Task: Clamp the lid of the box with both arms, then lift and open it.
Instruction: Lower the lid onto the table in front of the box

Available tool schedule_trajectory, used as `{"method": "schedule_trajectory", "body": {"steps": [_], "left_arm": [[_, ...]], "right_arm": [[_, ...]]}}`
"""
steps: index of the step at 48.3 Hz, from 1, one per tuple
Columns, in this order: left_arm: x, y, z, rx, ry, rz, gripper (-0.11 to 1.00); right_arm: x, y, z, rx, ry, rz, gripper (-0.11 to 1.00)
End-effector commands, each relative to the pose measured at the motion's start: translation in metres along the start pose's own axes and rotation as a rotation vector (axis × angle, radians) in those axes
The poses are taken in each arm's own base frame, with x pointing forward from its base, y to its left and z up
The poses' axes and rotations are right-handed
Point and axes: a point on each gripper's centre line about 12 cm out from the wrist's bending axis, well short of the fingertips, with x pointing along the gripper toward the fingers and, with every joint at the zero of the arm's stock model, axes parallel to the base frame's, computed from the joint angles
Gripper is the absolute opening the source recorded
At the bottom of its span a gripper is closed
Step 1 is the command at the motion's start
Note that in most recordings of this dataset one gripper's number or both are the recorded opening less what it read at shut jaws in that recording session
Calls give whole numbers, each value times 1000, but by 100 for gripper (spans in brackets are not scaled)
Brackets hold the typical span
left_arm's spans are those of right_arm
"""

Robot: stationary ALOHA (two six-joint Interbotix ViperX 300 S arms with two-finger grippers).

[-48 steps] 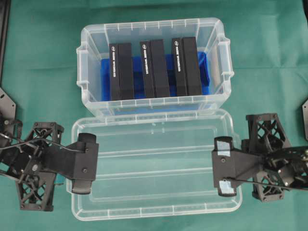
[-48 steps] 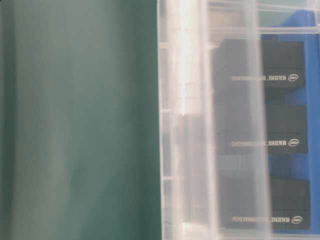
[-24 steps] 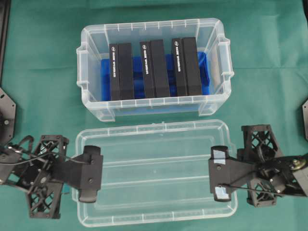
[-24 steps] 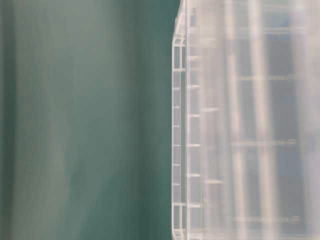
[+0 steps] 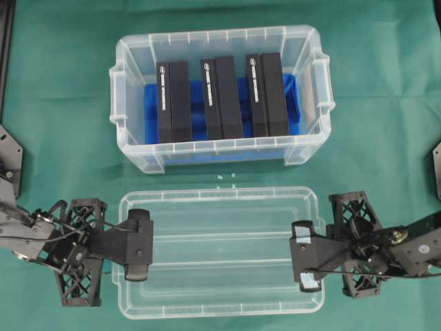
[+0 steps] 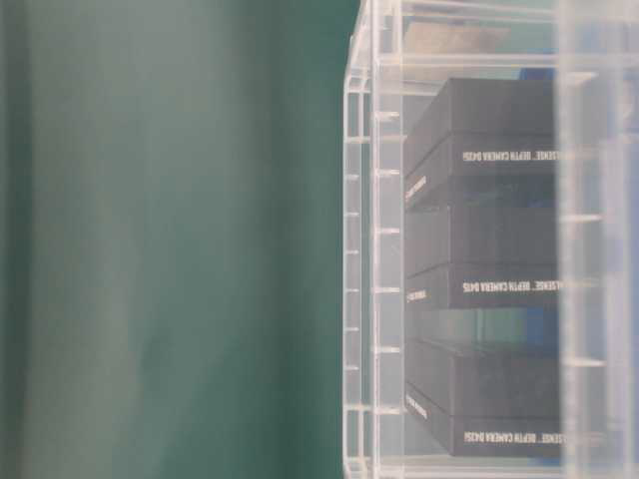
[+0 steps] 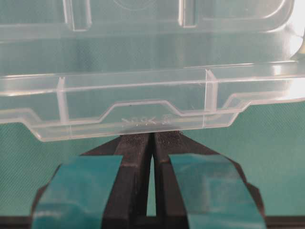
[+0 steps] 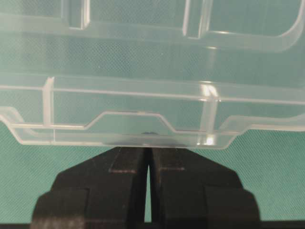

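Lid clamped both ends, off box

Lid (image 5: 220,252) sits near the box (image 5: 219,93), apart from it, on the green bench (image 5: 386,117). L gripper (image 5: 138,236) jaws pinch its left rim; R gripper (image 5: 305,256) jaws pinch the right rim.

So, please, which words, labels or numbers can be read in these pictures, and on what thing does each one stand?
"DEPTH CAMERA D435": white print on the sides of the black blocks inside the box, table-level view; the word before it is blurred.
Embossed mark on the lid edge, left wrist view: too faint to read.
White print on the blocks, overhead view: too small.
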Motion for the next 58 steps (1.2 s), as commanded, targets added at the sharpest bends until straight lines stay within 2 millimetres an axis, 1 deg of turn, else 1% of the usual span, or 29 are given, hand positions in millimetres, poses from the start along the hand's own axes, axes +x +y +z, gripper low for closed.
{"method": "schedule_trajectory", "body": {"steps": [1,5,19,30,44,58], "left_arm": [[-5,3,19,-12,-92,-23,1],[-2,5,18,-16,-88,-20,1],[-3,8,19,-27,-89,-16,1],[-5,11,11,-33,-59,-6,1],[-9,14,-7,-33,-46,-11,1],[-13,17,-23,-98,-39,-15,1]], "right_arm": [[-4,-2,17,10,-80,37,0],[-3,-3,17,13,-84,42,0],[-3,-3,17,13,-84,41,0],[-3,-5,12,24,-66,37,0],[-11,-7,-3,20,-62,49,0],[-19,-10,-23,77,-58,58,0]]}}
